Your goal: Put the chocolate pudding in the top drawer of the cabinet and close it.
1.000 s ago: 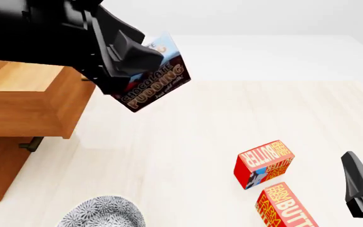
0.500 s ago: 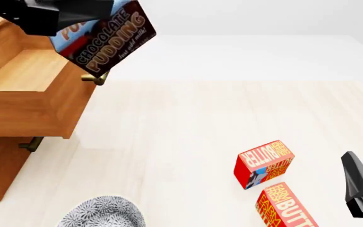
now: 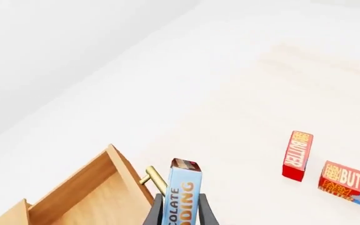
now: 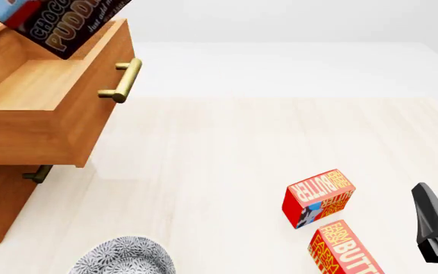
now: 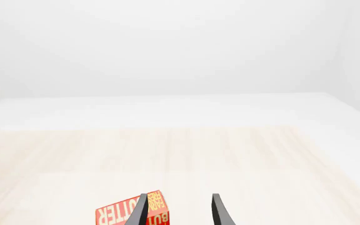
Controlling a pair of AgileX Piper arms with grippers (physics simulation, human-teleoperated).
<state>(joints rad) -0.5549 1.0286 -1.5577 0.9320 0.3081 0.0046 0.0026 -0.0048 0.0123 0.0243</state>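
The pudding has come well over to the left in the last second — it was out above the bare table, and now it hangs tilted above the open drawer at the table's left edge, its lower corner just over the drawer's front lip. In the wrist view the box stands on edge between the left gripper's two dark fingers, which are closed tight on its sides, with the wooden drawer floor to one side below and the brass handle just beside it. So the carry looks almost done; what seems left is to bring it a little further in over the cavity, let go, and push the drawer shut. The risk, I'd say, is the box catching the front lip if it is released here. The right gripper sits idle near the table's right edge — fingers apart, holding nothing — over a butter box.
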